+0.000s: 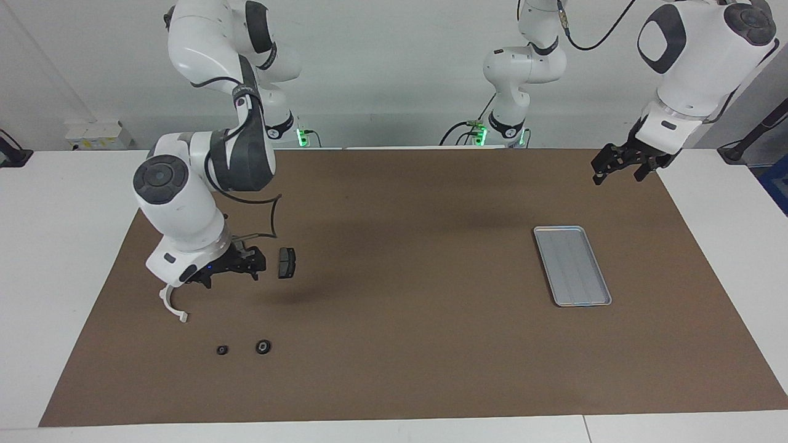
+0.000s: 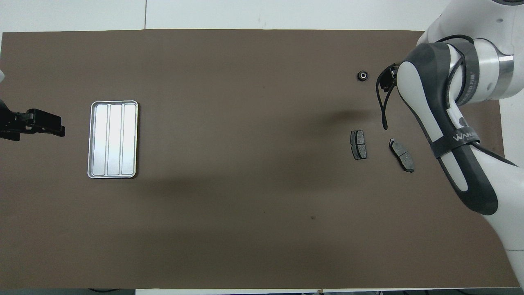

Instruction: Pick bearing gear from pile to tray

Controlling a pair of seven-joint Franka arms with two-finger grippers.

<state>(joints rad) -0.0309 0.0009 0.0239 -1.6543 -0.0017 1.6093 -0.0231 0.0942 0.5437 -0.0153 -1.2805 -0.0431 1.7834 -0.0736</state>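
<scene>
I had the right tool (image 1: pixel 229 271) up in the air over the pile, jaws released and carrying nothing, so this was the approach step: no part had been picked yet. It hung just past the two dark pads (image 2: pixel 401 155), with the white half-ring (image 1: pixel 173 306) showing below the wrist. The two small black round pieces, the larger (image 1: pixel 263 347) and the smaller (image 1: pixel 221 350), lay past the tool, farther from the robots. I judged one of those to be the bearing gear; the next move called for carrying the tool out over it and lowering squarely.

The left tool (image 1: pixel 622 166) waited, released, with the tray (image 1: pixel 572 265) bare, well apart from the pile.

The desk (image 1: pixel 37 258) was white under a brown mat (image 1: pixel 406 344), against a pale wall.
</scene>
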